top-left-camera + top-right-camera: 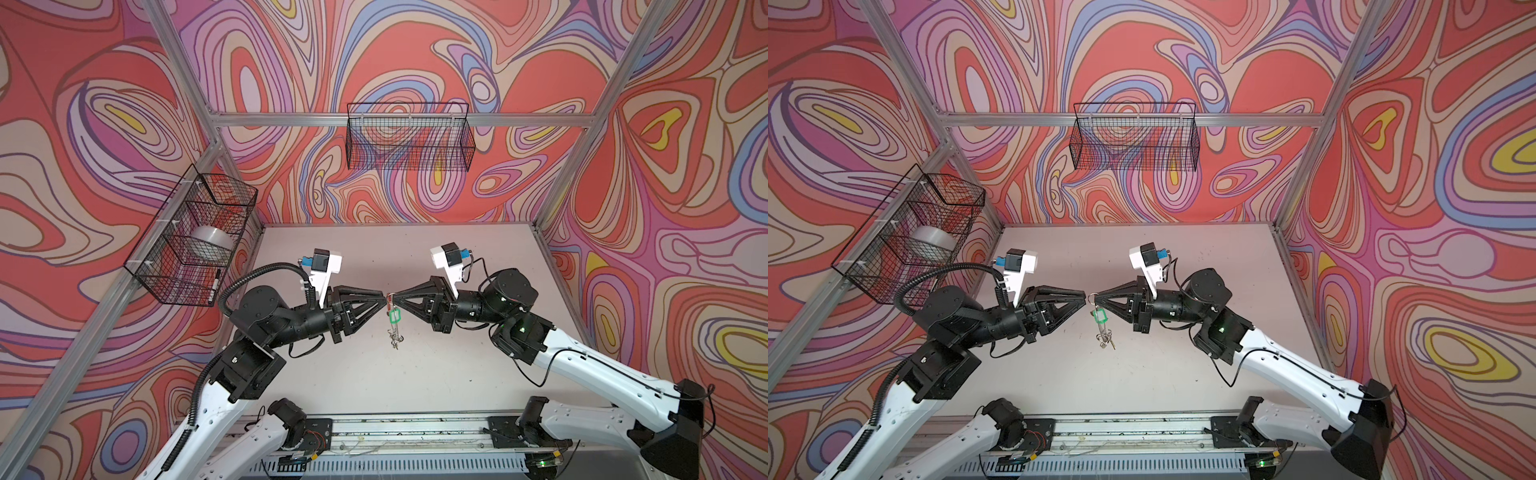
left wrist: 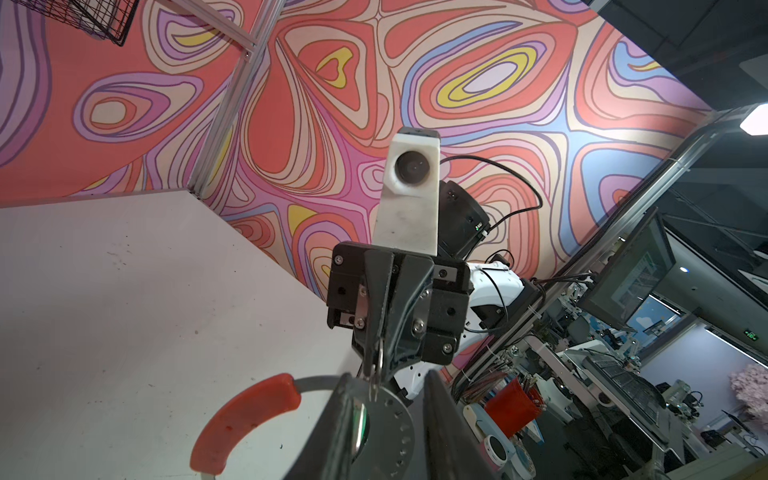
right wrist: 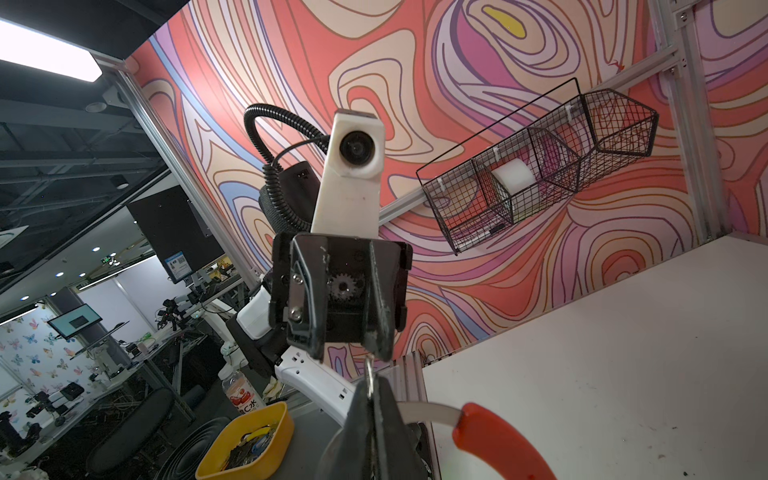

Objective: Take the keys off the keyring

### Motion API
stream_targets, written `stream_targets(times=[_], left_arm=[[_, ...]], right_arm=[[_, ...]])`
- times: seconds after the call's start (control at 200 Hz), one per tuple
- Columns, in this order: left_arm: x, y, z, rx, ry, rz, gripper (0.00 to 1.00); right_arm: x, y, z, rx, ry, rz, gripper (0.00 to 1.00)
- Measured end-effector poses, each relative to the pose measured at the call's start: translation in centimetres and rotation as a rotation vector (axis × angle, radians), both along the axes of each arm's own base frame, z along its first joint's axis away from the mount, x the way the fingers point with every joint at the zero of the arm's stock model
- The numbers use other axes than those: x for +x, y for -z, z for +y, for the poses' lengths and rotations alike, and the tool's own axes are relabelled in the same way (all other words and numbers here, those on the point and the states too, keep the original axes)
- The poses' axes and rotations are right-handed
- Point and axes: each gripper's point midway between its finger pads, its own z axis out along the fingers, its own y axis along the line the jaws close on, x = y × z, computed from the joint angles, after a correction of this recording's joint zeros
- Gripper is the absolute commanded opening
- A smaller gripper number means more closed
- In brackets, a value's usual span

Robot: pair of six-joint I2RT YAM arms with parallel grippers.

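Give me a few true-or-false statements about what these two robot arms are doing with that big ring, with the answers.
1. The keyring lies flat on the table. False: it hangs on edge from the right claw, which is shut on it.
2. A green tag dangles from the keyring. True.
3. The keyring has a red curved segment. True.
4. The white roll sits in the back-wall basket. False: it lies in the side-wall basket; the back-wall basket looks empty.
5. The left claw and the right claw meet tip to tip over the middle of the table. True.
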Motion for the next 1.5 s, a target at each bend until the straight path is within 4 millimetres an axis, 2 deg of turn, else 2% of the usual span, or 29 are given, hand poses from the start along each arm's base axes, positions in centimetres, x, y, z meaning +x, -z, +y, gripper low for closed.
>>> stream_targets(times=[0.155, 0.275, 0.636, 0.811, 1.007, 1.092, 1.172, 1.287, 1.332, 1.442, 1.497], left_arm=[[0.5, 0.6, -0.5, 0.012, 0.012, 0.028, 0.15], [0.3, 0.4, -0.5, 0.007, 0.019, 0.023, 0.17], [0.1, 0.2, -0.7, -0.016, 0.046, 0.033, 0.17], [0.3, 0.2, -0.7, -0.018, 0.04, 0.038, 0.0], [0.5, 0.2, -0.7, -0.012, 0.029, 0.028, 0.0], [0.5, 0.1, -0.6, 0.002, 0.02, 0.023, 0.0], [0.4, 0.0, -0.6, 0.024, 0.021, 0.028, 0.0], [0.2, -0.2, -0.4, 0.059, 0.018, 0.015, 0.0], [0.0, -0.3, -0.4, 0.072, 0.019, 0.009, 0.0], [-0.4, -0.5, -0.4, 0.097, 0.035, -0.006, 0.0], [-0.5, -0.3, -0.4, 0.111, 0.046, -0.008, 0.0]], right_arm=[[0.2, 0.2, 0.3, -0.001, -0.001, 0.003, 0.0], [0.3, 0.3, 0.4, -0.002, -0.001, 0.004, 0.0], [0.5, -0.3, 0.3, 0.024, 0.011, -0.013, 0.0], [0.6, -0.7, 0.3, 0.042, 0.013, -0.015, 0.0], [0.7, -0.7, 0.4, 0.046, 0.01, 0.003, 0.0], [0.8, -0.6, 0.4, 0.041, 0.019, 0.008, 0.15], [1.2, -0.2, 0.3, 0.022, 0.048, 0.01, 0.34], [1.4, 0.1, -0.6, -0.007, 0.107, 0.02, 0.52], [1.4, -0.2, -1.3, -0.009, 0.138, 0.011, 0.72], [1.0, -1.0, -3.2, 0.003, 0.206, -0.011, 0.97], [0.9, -1.1, -3.9, 0.008, 0.226, -0.006, 0.99]])
